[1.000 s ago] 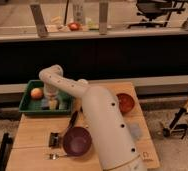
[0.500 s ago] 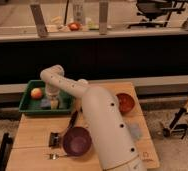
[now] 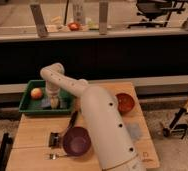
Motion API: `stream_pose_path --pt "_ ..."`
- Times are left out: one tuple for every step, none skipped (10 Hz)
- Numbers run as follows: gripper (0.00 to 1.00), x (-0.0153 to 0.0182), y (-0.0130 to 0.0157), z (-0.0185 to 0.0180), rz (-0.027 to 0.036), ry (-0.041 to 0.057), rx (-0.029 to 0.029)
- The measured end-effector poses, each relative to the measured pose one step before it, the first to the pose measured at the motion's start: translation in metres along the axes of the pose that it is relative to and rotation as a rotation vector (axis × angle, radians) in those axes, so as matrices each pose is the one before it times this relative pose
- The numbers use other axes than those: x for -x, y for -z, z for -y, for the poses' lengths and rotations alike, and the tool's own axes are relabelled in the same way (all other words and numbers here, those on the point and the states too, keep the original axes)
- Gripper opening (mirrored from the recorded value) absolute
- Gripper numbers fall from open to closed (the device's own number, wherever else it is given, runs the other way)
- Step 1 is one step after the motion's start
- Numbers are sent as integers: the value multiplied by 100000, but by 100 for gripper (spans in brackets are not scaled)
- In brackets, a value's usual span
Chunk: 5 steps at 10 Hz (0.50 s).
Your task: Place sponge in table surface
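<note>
"Over at the green bin (image 3: 28, 107) on the table (image 3: 34, 132), where was the sponge (image 3: 47, 104)?"

"Lying on the bin's floor, I thought, a pale-blue patch beside the apple (image 3: 36, 93). The gripper (image 3: 53, 102) was reaching down into the bin, right next to that patch."

"Had it got hold?"

"I couldn't tell; nothing showed me either way."

"How would it handle?"

"Light and soft, I'd judge. It would squash under a pinch, so taking it across the middle seemed safest. The bare wood near the purple bowl (image 3: 77, 140) looked a fair landing spot."
</note>
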Motion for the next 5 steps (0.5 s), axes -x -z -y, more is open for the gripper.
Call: stream_pose_path --pt "0 -1 510 106 -148 309 -358" --pt "0 206 718 195 52 664 -765" --pt "0 283 969 156 -6 911 -873" --pt "0 239 1247 237 260 1033 -1415" --pt "0 128 1109 243 354 889 -1287"
